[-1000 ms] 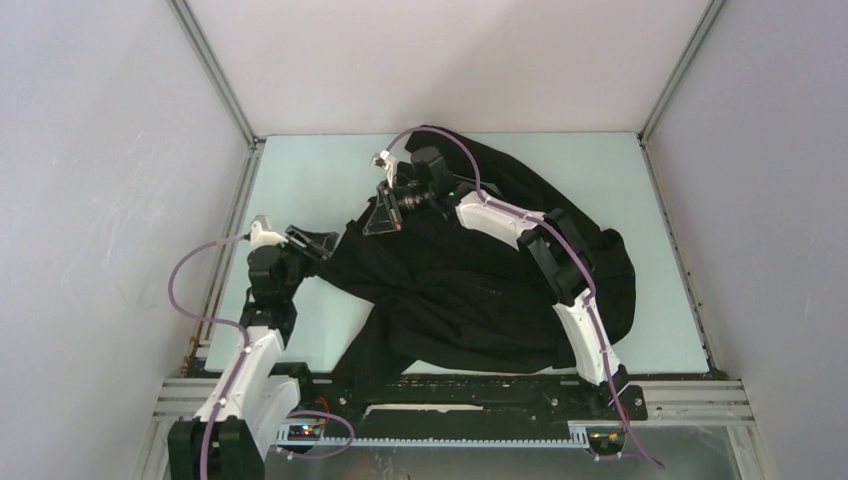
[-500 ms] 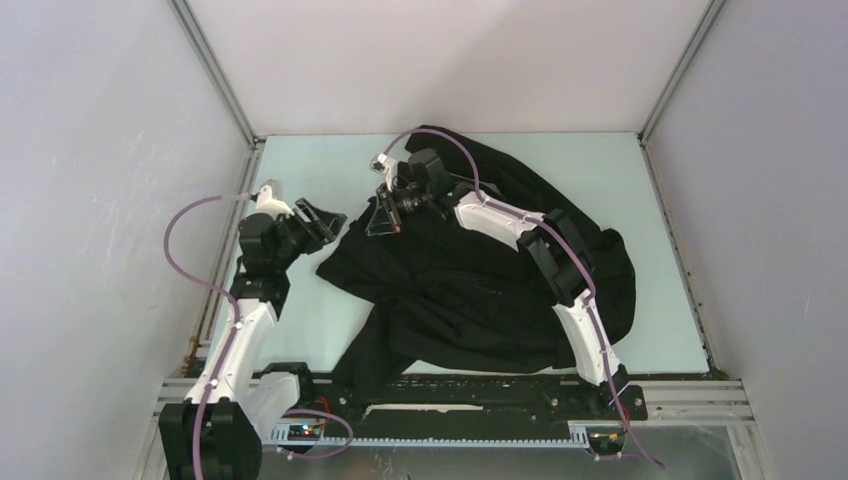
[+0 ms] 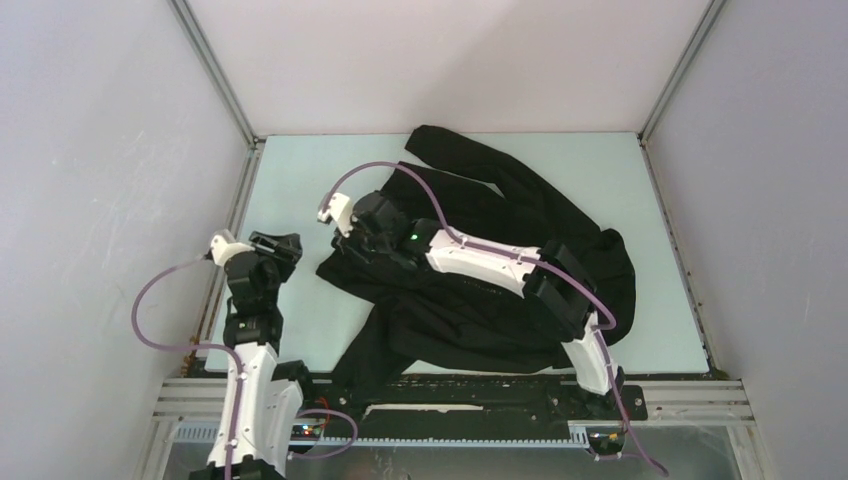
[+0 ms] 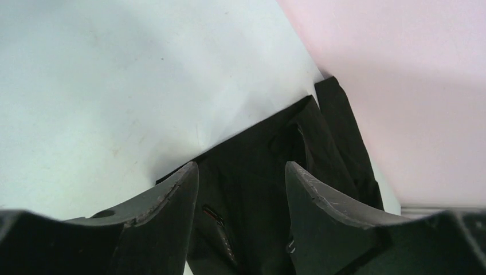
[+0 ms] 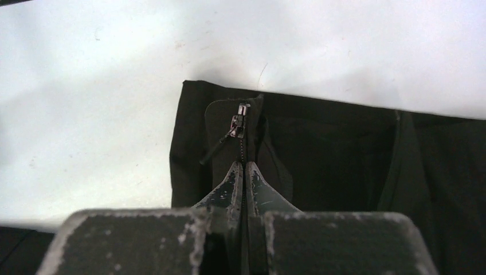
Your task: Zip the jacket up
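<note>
The black jacket (image 3: 500, 200) lies spread and rumpled across the middle of the pale counter (image 3: 300, 170), its zipper line running out toward the left edge of the cloth, so the work sits on that side. The right claw (image 5: 245, 167) is closed on nothing above the jacket's zipper line, fingertips meeting just behind the zipper slider (image 5: 238, 121). The slider rests close to the garment's edge, with its pull tab flopped to one side. The right claw is only poised over the zipper, rather than gripping the tab itself. To get there the right arm stretches long and low from its base, forearm crossing over the jacket's body and wrist angled down at the cloth. The left claw (image 4: 240, 167) hangs spread wide with nothing between its fingers, just beside the jacket's left edge above bare counter. Its arm is folded upright near the left wall, not touching the fabric.
</note>
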You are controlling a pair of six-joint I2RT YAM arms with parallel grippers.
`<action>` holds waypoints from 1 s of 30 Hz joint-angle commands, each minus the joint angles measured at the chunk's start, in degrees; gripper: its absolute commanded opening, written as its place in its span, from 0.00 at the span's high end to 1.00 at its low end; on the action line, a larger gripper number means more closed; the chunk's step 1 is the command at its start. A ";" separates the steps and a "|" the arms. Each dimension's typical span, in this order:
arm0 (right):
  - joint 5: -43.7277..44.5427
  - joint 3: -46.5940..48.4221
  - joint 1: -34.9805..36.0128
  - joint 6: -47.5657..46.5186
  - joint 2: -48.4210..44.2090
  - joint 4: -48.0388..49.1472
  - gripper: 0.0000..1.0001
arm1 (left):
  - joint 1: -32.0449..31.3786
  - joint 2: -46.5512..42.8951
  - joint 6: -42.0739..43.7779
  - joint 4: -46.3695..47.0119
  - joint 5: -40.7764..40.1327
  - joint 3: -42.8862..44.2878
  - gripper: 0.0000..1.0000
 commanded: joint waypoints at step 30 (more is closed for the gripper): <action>-25.32 20.32 -7.19 -6.54 6.64 -27.99 1.00 | -9.10 -6.53 32.43 6.15 25.27 -1.86 0.36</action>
